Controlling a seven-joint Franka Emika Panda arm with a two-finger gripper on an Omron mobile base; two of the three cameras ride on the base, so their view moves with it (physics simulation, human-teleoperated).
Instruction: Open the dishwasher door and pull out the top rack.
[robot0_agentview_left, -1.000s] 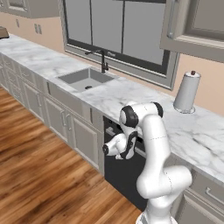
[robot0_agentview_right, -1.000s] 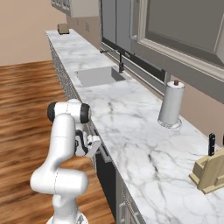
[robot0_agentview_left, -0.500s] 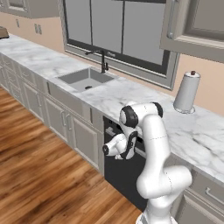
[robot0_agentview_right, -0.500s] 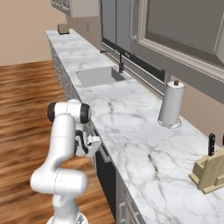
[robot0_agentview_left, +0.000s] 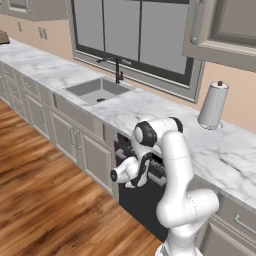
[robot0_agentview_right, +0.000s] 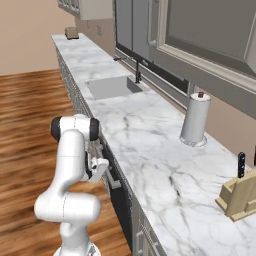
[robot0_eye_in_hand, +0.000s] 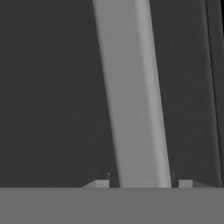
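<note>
Marble counter (robot0_agentview_left: 60, 75) and grey cabinets are running along the wall, and the dishwasher door (robot0_agentview_left: 142, 202) is sitting under that counter, looking shut or nearly so. The claw (robot0_eye_in_hand: 142, 183) is pressing right up to the door, its fingertips (robot0_eye_in_hand: 101, 183) standing either side of the silver handle (robot0_eye_in_hand: 133, 96), which is running straight ahead of the claw between them. The fingers are looking narrow about the bar, but I cannot tell whether they are actually gripping it. To do this step well, I judge the claw should be closing firmly on the bar, then pulling outward and down along the door's hinge arc. A sink (robot0_agentview_left: 95, 90) is lying well off to the claw's side, a paper towel roll (robot0_agentview_right: 195, 120) farther along.
</note>
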